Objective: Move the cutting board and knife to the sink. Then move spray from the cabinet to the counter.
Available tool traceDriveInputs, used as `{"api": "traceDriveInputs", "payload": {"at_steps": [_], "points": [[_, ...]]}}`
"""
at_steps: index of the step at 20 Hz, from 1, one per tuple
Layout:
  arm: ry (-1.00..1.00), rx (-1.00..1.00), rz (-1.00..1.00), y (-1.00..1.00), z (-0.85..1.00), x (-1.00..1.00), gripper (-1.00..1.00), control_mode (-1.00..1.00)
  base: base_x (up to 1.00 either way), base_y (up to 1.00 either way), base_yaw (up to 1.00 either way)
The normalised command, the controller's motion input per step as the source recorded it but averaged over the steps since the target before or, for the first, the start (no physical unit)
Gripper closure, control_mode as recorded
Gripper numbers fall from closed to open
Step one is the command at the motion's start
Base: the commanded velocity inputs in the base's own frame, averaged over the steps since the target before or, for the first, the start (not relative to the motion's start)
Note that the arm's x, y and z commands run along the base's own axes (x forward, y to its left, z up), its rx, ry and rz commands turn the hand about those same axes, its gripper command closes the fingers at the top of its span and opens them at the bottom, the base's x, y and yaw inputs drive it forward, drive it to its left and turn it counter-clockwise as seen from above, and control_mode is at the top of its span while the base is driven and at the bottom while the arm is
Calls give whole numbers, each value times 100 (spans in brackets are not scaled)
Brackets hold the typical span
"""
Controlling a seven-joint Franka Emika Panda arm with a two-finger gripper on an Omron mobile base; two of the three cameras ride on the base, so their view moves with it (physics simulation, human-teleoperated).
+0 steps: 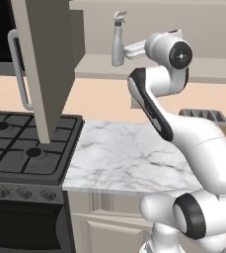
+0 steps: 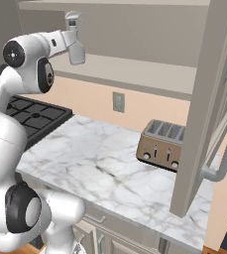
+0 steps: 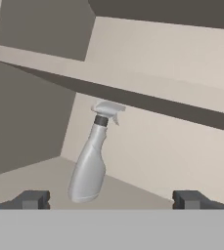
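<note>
Kitchen, cabinet [image 1: 45,59] open: spray [image 3: 91,161] upright on shelf, nr its front edge.
Gripper [image 3: 111,199] jaws wide, short of spray; advance level w/ body centred, then close below neck.

- A home kitchen, rendered.
- Gas stove [image 1: 20,143] with burner grates on the left.
- White marble counter [image 2: 110,168] over cream panelled cabinets.
- Toaster [image 2: 162,145] near the far wall.
- Open wall cabinet [image 2: 135,69] above.
</note>
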Motion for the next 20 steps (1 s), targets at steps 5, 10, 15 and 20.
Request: {"api": "traceDriveInputs", "payload": {"at_steps": [5, 10, 15, 20], "points": [[0, 2, -11, 0, 0, 4, -100, -100, 0, 0, 0], [-1, 8, 0, 0, 0, 4, -100, -100, 0, 0, 0], [0, 9, 0, 0, 0, 13, -100, -100, 0, 0, 0], [0, 3, 0, 3, 0, 26, -100, -100, 0, 0, 0]]}}
